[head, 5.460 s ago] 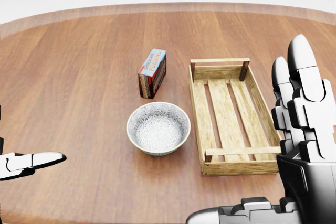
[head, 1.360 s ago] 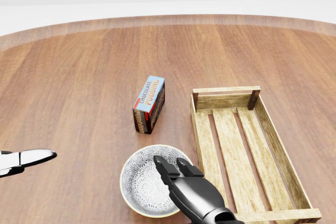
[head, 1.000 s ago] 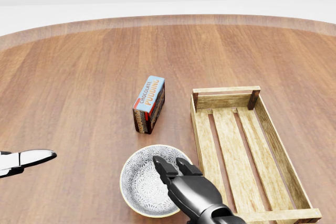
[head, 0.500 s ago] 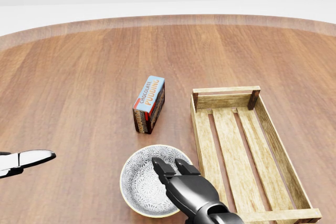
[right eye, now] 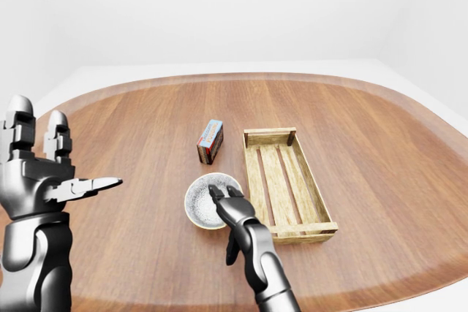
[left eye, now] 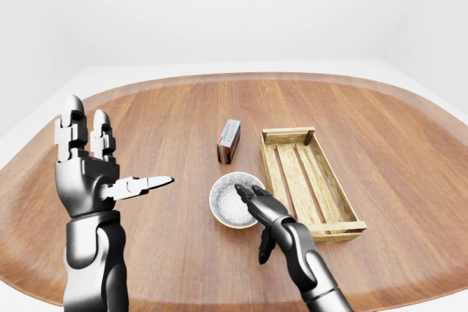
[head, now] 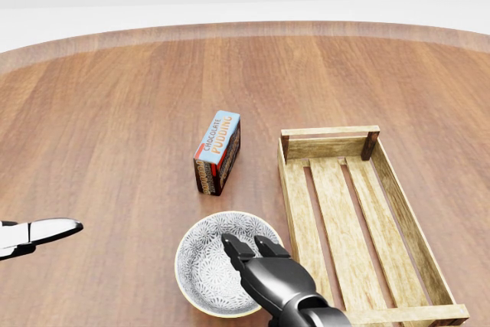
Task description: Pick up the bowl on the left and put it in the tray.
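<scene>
The patterned grey bowl (head: 200,266) sits on the wooden table (head: 115,112), just left of the slatted wooden tray (head: 329,204), which has nothing in it. My right hand (head: 245,249) comes up from the bottom edge of the head view. Its dark fingers (head: 230,244) reach over the bowl's right rim into its hollow. In the left-eye view its thumb (left eye: 263,248) hangs below the rim, apart from the bowl, so the hand is open. My left hand (left eye: 102,173) is raised at the left, open, well away from the bowl.
A chocolate pudding box (head: 218,151) stands above the bowl in the head view, a short gap away and left of the tray's upper end. The round table's edge (left eye: 219,77) curves along the top of the view.
Since 5.5 s ago the view has shifted and my right hand has come down from the right onto the bowl. Over the last second its fingers crept slightly left; the bowl has not moved.
</scene>
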You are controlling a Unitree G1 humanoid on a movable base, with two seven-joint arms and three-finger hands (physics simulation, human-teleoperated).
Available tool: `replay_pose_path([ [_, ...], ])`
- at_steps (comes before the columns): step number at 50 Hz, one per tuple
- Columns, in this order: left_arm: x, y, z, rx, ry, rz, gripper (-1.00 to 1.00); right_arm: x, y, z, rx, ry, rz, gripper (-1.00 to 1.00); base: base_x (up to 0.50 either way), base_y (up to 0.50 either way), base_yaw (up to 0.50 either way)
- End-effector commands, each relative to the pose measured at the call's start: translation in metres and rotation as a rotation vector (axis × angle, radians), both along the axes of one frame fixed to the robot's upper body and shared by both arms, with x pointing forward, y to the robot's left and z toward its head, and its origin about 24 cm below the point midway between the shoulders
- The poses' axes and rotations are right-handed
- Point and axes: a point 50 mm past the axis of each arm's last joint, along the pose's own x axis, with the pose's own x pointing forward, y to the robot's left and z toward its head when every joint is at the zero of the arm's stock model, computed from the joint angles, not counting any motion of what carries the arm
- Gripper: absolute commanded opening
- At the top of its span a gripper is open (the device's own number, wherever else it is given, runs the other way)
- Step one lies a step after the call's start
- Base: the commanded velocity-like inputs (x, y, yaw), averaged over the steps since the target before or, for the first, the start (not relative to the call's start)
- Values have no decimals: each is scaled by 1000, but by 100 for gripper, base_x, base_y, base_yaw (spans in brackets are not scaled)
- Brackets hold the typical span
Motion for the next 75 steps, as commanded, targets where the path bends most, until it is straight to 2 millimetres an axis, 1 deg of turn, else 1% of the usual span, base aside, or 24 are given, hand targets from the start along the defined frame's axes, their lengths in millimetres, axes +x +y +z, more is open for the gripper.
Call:
replay_pose_path([
  [1, -1, 0, 4, 1, -20, 2, 100, 4, 0, -8, -4, 24, -8, 99, 0, 0, 0],
  [4, 0, 0, -1, -1, 2, -1, 100, 5, 0, -7, -6, 25, -8, 99, 0, 0, 0],
  [8, -2, 1, 8, 1, -35, 5, 100, 5, 0, -6, -13, 21, -4, 99, 0, 0, 0],
  [11, 0, 0, 0, -1, 1, -1, 100, 6, 0, -6, -18, 22, -1, 99, 0, 0, 0],
  [14, -2, 0, 6, 3, -27, 1, 100, 6, 2, -7, -18, 26, 1, 99, 0, 0, 0],
  [15, -1, -1, 1, 2, -4, -2, 100, 6, 2, -8, -23, 30, 3, 99, 0, 0, 0],
  [17, -1, 0, 0, 1, 0, -2, 100, 6, 1, -9, -33, 32, 6, 99, 0, 0, 0],
  [18, -2, 0, 5, 3, -21, 1, 100, 6, 1, -8, -34, 32, 7, 99, 0, 0, 0],
  [21, 0, 0, -1, 0, 4, -1, 100, 6, 3, -7, -40, 30, 14, 99, 0, 0, 0],
  [32, -1, 0, 1, 1, -5, 0, 100, 9, 9, -3, -58, 24, 38, 99, 0, 0, 0],
  [37, -1, 2, 1, 0, -7, 4, 100, 9, 11, -7, -62, 33, 40, 99, 0, 0, 0],
  [38, -2, 2, 6, 0, -26, 6, 100, 9, 11, -6, -62, 34, 40, 98, 0, 0, 0],
  [43, -3, 1, 10, 1, -47, 9, 100, 11, 12, -8, -64, 39, 42, 99, 0, 0, 0],
  [45, -2, 1, 3, 0, -16, 5, 100, 11, 13, -9, -65, 42, 44, 99, 0, 0, 0],
  [46, -3, 1, 7, 0, -32, 7, 100, 11, 13, -9, -65, 42, 45, 99, 0, 0, 0],
  [50, -2, 2, 2, -2, -12, 5, 100, 12, 14, -10, -60, 45, 43, 99, 0, 0, 0],
  [52, -3, 2, 7, -1, -35, 8, 100, 11, 15, -11, -61, 46, 43, 98, 0, 0, 0],
  [56, -1, 2, 1, -2, -7, 4, 100, 11, 15, -14, -58, 54, 39, 99, 0, 0, 0],
  [59, -1, 2, 1, -2, -7, 5, 100, 11, 16, -17, -55, 59, 38, 99, 0, 0, 0],
  [61, -1, 2, 6, -1, -28, 8, 100, 11, 16, -18, -52, 62, 35, 99, 0, 0, 0],
  [64, 0, 2, 1, -3, -4, 5, 100, 12, 18, -21, -48, 68, 33, 99, 0, 0, 0],
  [66, -1, 2, 5, -1, -24, 7, 100, 12, 20, -22, -45, 69, 35, 99, 0, 0, 0],
  [68, 0, 2, 1, -3, -6, 6, 100, 12, 21, -23, -43, 72, 36, 99, 0, 0, 0],
  [75, 0, 3, 1, -4, -6, 7, 100, 12, 25, -30, -42, 85, 38, 99, 0, 0, 0],
])
